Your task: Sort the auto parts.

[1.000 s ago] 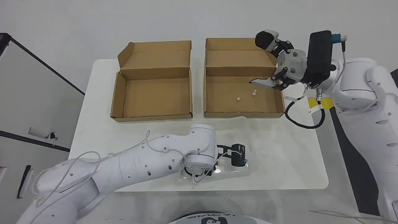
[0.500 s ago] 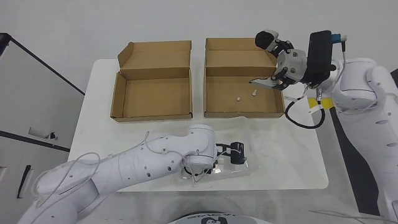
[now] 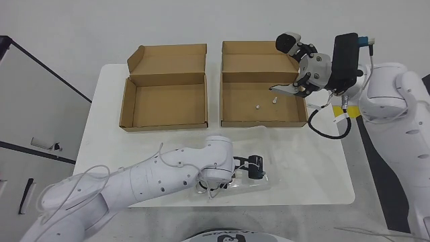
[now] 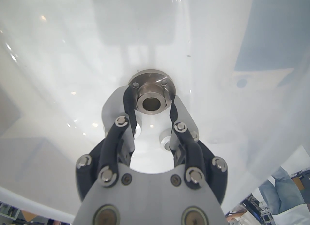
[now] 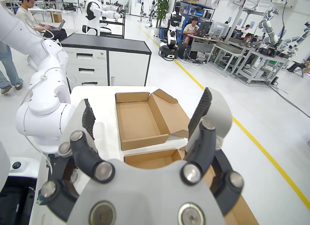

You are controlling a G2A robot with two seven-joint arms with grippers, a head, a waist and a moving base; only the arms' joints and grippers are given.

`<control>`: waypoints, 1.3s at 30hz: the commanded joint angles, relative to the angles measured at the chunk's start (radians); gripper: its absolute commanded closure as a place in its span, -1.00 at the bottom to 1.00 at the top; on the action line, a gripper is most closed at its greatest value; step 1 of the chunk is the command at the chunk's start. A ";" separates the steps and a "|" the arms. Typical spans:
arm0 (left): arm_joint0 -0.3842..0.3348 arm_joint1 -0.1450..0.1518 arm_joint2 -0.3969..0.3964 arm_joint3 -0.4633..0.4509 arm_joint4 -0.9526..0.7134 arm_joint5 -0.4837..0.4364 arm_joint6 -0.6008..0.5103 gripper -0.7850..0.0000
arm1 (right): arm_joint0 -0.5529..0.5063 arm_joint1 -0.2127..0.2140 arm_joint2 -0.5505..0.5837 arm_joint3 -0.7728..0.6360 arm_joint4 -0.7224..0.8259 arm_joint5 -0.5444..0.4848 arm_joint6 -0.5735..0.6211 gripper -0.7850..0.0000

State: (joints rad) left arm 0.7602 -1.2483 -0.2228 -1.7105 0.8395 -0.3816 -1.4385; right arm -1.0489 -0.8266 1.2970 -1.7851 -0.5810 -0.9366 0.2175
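Observation:
My left gripper (image 4: 150,96) is low over the front of the white table (image 3: 316,168), part open around a metal flanged bushing (image 4: 151,83). Its black pads (image 4: 128,105) stand clear of the hub on both sides. The top view shows that arm's wrist (image 3: 218,168) near the table's front edge. My right gripper (image 5: 145,114) stands open with nothing between its fingers. In the top view it (image 3: 295,89) hangs over the right rim of the right cardboard box (image 3: 232,111). Two small pale parts (image 3: 274,98) (image 3: 257,107) lie inside that box. The left cardboard box (image 3: 164,101) holds nothing.
Both boxes sit side by side at the back of the table, lids folded back. A clear plastic sheet or tray (image 3: 259,181) lies under the left gripper. Bare tabletop lies to the front right. A white cabinet with a dark top (image 5: 106,61) stands beyond the table.

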 commanded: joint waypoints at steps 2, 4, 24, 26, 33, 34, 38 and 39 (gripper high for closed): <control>-0.002 -0.001 0.002 0.002 -0.001 0.001 -0.001 0.03 | 0.000 0.000 0.000 0.000 0.000 0.000 0.000 -1.00; -0.001 -0.002 -0.001 0.002 -0.001 0.001 0.000 0.04 | 0.000 0.000 0.000 0.000 0.000 0.000 0.000 -1.00; -0.009 -0.007 0.008 0.016 0.013 -0.008 0.008 1.00 | 0.000 0.000 0.000 0.000 0.000 0.000 0.000 -1.00; -0.010 -0.005 0.004 0.008 0.013 -0.005 0.005 1.00 | 0.000 0.000 0.000 0.000 0.000 0.000 0.000 -1.00; -0.023 0.008 -0.012 -0.047 0.004 0.016 -0.016 1.00 | 0.000 0.000 0.000 0.000 0.000 0.000 0.000 -1.00; -0.028 0.010 -0.017 -0.062 -0.001 0.020 -0.020 1.00 | 0.000 0.000 0.000 0.000 0.000 0.000 0.000 -1.00; -0.057 0.028 -0.042 -0.125 -0.026 0.043 -0.043 1.00 | 0.000 0.000 0.000 0.000 0.000 0.000 0.000 -1.00; -0.066 0.033 -0.048 -0.143 -0.034 0.052 -0.052 1.00 | 0.000 0.000 0.000 0.000 0.000 0.000 0.000 -1.00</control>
State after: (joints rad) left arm 0.7039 -1.2214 -0.2634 -1.8328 0.8143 -0.3394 -1.4811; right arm -1.0489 -0.8266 1.2970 -1.7851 -0.5810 -0.9366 0.2175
